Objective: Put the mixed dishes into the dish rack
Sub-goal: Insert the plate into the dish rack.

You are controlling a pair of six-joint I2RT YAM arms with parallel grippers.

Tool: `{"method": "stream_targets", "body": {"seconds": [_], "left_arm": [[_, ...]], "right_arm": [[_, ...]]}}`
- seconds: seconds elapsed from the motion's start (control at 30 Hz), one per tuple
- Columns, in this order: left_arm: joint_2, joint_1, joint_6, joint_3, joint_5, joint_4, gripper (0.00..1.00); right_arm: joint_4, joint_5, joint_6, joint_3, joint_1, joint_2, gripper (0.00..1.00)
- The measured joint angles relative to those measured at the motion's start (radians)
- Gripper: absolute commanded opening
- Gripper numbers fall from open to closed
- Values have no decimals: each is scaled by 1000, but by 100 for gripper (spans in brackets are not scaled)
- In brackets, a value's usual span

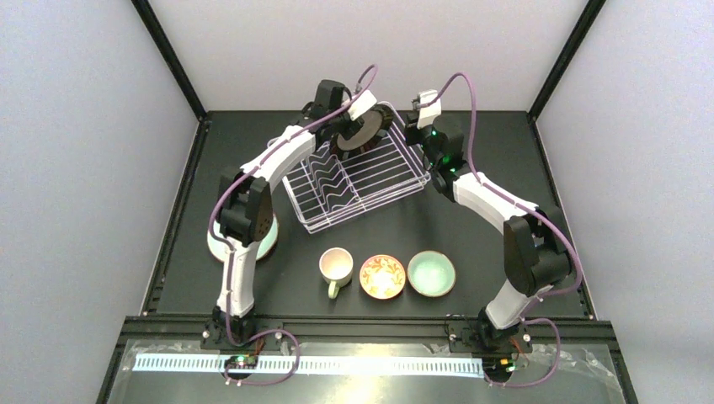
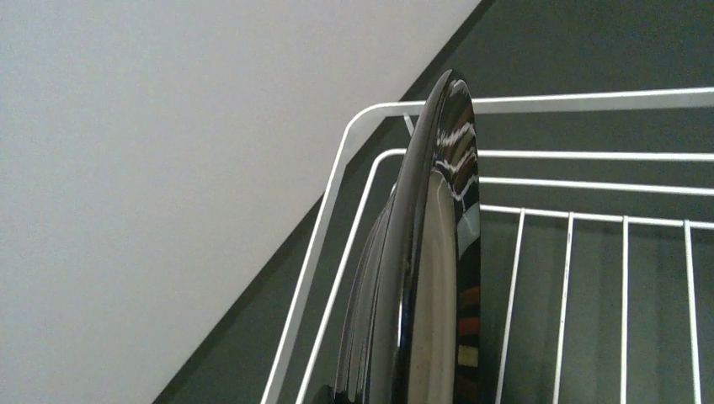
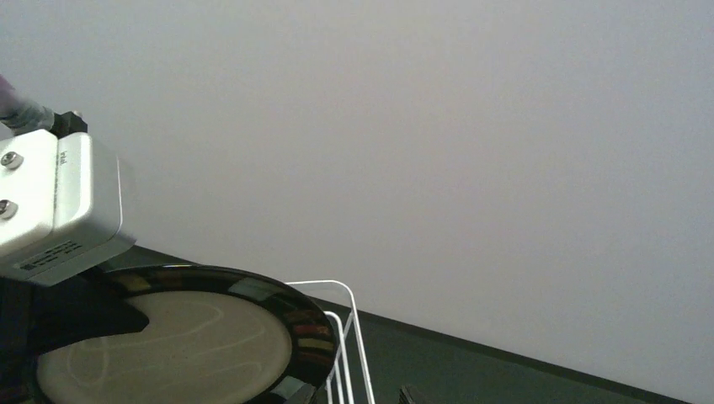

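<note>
The white wire dish rack (image 1: 370, 181) sits at the table's middle back. My left gripper (image 1: 352, 126) is shut on the cream plate with dark striped rim (image 1: 370, 128), holding it on edge over the rack's far corner. That plate (image 2: 438, 252) fills the left wrist view edge-on above the rack's wires (image 2: 589, 219). I cannot tell whether it touches the wires. My right gripper (image 1: 412, 128) hangs open and empty just right of the plate (image 3: 168, 353), by the rack's corner wire (image 3: 354, 320). A cream mug (image 1: 335, 265), a red-orange bowl (image 1: 382, 276) and a mint bowl (image 1: 431, 273) stand in a row in front.
A teal flower plate (image 1: 268, 244) lies at the left, mostly hidden under my left arm's elbow. Wavy wire dividers (image 1: 330, 181) fill the rack's left half. White walls close in the back and both sides.
</note>
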Motion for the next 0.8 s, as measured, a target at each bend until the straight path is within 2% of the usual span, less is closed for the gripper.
{"method": "stream_targets", "body": {"seconds": [0.8], "left_arm": [[18, 0, 0, 59, 0, 8, 1]], "right_arm": [[-11, 4, -36, 113, 14, 92, 57]]}}
